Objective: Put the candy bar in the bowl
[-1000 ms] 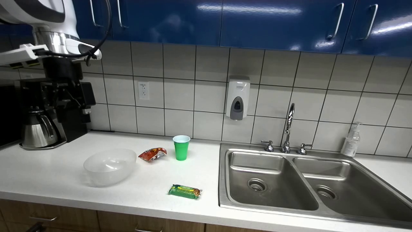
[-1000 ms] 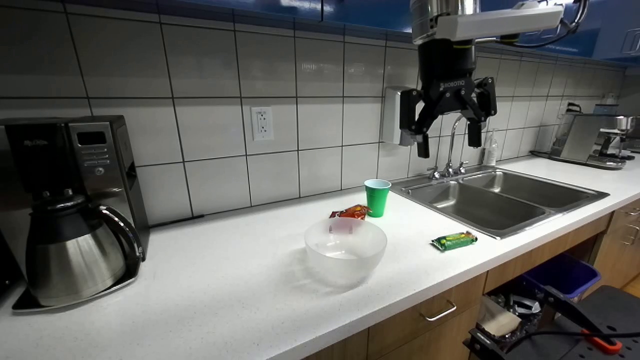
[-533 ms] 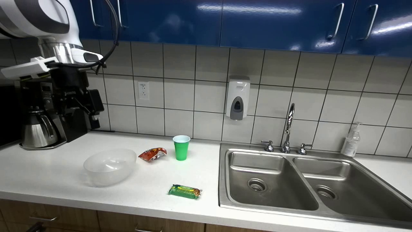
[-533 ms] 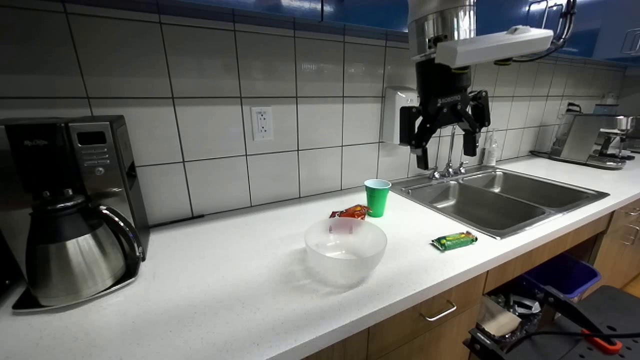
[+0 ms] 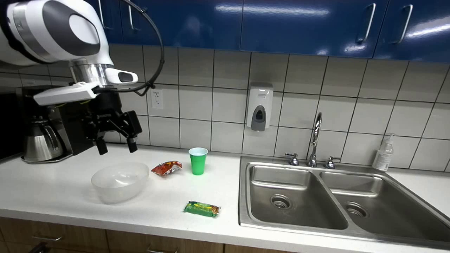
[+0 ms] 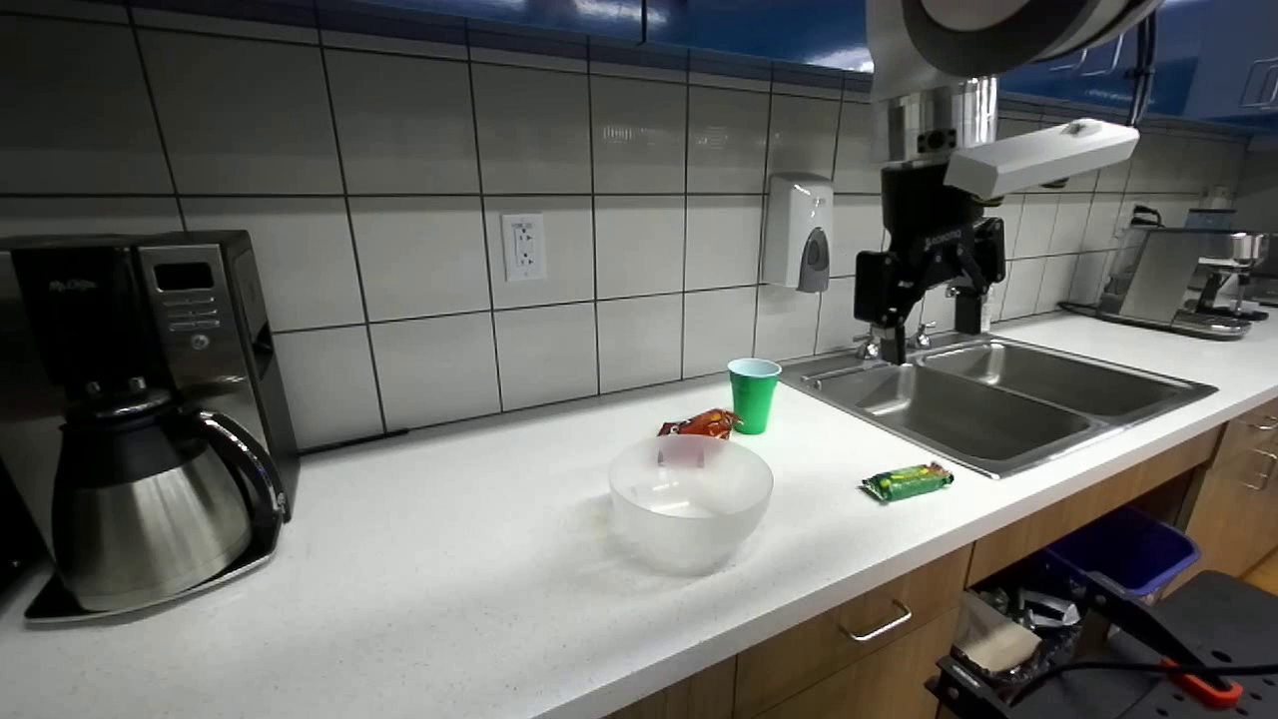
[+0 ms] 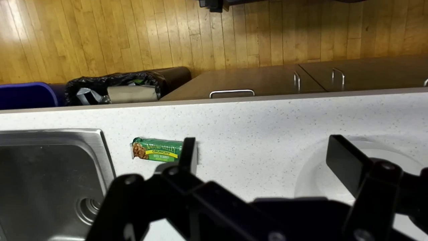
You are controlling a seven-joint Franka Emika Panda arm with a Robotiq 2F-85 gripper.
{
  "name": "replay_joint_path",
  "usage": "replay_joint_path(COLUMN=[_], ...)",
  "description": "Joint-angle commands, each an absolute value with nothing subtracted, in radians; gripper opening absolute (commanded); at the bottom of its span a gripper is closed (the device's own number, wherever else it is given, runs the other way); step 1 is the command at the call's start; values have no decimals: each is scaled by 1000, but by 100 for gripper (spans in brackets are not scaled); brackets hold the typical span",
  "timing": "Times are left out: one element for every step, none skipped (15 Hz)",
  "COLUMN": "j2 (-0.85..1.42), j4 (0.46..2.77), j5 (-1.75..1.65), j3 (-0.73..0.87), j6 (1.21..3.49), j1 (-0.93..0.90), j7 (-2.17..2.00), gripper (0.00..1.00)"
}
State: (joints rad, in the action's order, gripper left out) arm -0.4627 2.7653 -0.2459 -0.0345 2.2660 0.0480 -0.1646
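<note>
Hand (image 5: 117, 150): spread, holding nothing, higher than the bowl (image 5: 119, 189), exact height difficult to judge | Bar (image 5: 201, 209): lying on counter (image 5: 168, 196), well apart from the bowl | Done: no grasping yet | Left: grasp, carry, release into the bowl

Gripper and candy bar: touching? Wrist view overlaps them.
Apart. In an exterior view the gripper hangs open, with countertop visible between it and the candy bar.

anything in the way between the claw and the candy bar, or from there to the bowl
Nothing visible stands between the claw and the candy bar, or between that and the bowl. The red-orange packet and green cup are nearer the tiled wall, off the candy bar's line to the bowl.
</note>
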Motion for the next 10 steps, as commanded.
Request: replay_joint_path(j2=[-427, -410, -390, -368, -343, -319, -288, -257, -218, -179], j4=[2753, 2741, 2728, 2714, 2699, 2684, 2665, 2644, 2621, 2596], j5=[-293, -302, -309, -314, -321, -324, -326, -322, -319, -313], j3=[48, 74, 100, 124, 146, 165, 186, 204, 221, 237], j6=[2324, 2331, 2344, 2356, 2376, 2394, 2416, 2435, 2463, 2491], j1=[99, 108, 117, 125, 134, 139, 142, 143, 146, 146], j7=[9, 64, 120, 172, 218, 261, 309, 354, 396, 439], gripper=[100, 100, 100, 100, 100, 100, 100, 100, 100, 100])
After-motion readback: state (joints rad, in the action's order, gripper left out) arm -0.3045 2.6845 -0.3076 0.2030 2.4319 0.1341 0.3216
